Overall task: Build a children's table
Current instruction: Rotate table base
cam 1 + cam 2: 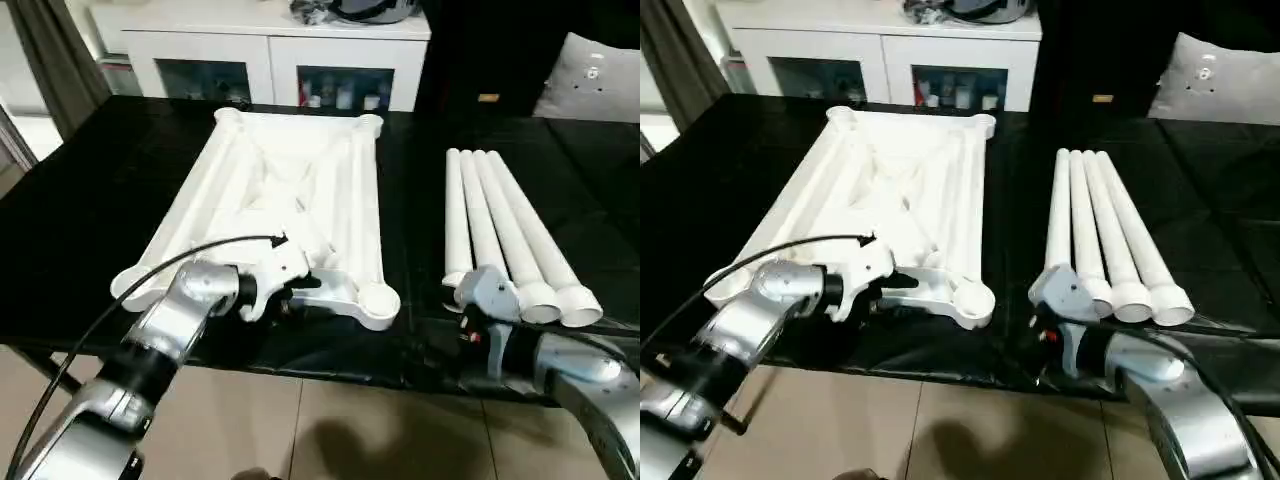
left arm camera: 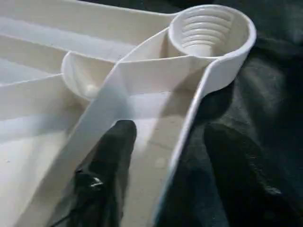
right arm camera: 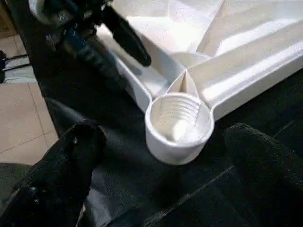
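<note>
Straddling the near rim of the upturned tabletop (image 1: 290,190), left gripper (image 2: 165,156) is spread open: one black finger (image 2: 111,161) inside the ribbed underside, the other outside over the black table cover (image 1: 90,210), the rim wall between them. Not clamped on it.

Right gripper (image 3: 156,165) also spread open, holding nothing, hanging at the near table edge between the tabletop's near right corner and the leg ends. The right wrist view has its two fingers either side of the corner socket (image 3: 179,126), apart from it.

Counts:
- 1 tabletop, underside up, lying flat on the cover left of centre, long axis running away from the robot.
- 4 corner sockets; the near right one is threaded inside, with nothing in it. Far pair looks empty too; near left is in view just left of the left forearm.
- 4 white legs (image 1: 505,230), loose, side by side and touching, right of the tabletop and well apart from it, wide ends toward the robot, fanning slightly.

Behind the table: 1 white cabinet (image 1: 270,50) with glass doors, small items inside, too blurred to name.
</note>
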Controlling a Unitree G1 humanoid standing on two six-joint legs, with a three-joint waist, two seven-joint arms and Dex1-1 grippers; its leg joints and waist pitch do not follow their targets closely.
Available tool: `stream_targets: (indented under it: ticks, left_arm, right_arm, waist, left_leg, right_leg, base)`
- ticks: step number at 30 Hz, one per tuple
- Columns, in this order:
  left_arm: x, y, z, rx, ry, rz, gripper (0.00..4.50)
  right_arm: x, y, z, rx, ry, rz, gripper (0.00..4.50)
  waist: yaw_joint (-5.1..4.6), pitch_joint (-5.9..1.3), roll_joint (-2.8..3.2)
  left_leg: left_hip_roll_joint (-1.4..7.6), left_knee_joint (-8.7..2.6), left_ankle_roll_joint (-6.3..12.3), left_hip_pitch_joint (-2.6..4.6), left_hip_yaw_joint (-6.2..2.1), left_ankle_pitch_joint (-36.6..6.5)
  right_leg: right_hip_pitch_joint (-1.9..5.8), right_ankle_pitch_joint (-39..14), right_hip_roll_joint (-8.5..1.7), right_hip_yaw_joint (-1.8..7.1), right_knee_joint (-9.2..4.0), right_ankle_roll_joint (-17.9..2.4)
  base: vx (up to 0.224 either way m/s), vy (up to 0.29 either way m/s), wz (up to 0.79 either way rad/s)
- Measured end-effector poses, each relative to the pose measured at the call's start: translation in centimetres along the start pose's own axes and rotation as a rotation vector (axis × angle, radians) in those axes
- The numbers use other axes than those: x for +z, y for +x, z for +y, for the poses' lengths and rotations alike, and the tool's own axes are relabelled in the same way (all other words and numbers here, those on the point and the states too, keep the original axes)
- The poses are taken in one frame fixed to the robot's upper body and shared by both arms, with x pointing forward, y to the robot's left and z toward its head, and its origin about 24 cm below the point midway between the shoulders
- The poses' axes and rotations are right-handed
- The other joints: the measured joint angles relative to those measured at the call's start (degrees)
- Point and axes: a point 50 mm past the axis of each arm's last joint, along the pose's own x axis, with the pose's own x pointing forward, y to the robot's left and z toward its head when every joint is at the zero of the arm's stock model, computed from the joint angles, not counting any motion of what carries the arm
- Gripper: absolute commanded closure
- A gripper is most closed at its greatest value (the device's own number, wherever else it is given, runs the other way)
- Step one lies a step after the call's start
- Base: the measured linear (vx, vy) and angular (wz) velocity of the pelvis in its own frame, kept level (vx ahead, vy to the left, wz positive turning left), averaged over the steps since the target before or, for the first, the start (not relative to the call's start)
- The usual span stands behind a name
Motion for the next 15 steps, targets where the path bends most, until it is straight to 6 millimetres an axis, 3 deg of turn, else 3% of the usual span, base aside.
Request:
stream_targets:
  ticks: [2, 7, 15]
  left_arm:
    - [0.1, 0.0, 0.1, -0.009, 0.006, -0.004, 2.19]
    - [-0.4, 0.8, -0.2, -0.057, -0.011, 0.013, 2.55]
    - [-0.1, 1.2, 0.4, -0.089, 0.007, 0.027, 3.28]
  right_arm:
    - [-0.1, -0.1, 0.1, -0.001, 0.003, 0.006, 0.0]
    - [-0.1, -0.4, 0.7, 0.006, 0.0, 0.006, 0.0]
    - [-0.5, -0.8, 1.1, 0.012, 0.013, 0.021, 0.0]
  waist:
    - [-0.03, -0.02, 0.08]
    - [-0.11, 0.01, 0.95]
    - [-0.36, -0.07, 1.35]
  left_leg:
    - [0.0, 0.0, 0.02, 0.0, 0.05, 0.0]
    - [0.0, 0.0, 0.06, -0.03, 0.06, 0.0]
    - [0.02, -0.02, 0.05, -0.04, 0.06, 0.0]
  right_leg:
    - [0.01, 0.0, -0.02, 0.01, -0.01, 0.0]
    - [-0.01, 0.0, -0.02, 0.0, -0.03, 0.0]
    - [0.0, 0.0, -0.02, -0.03, -0.08, 0.0]
  base:
    - [0.0, 0.0, 0.0]
    - [0.0, 0.0, 0.0]
    - [0.0, 0.0, 0.0]
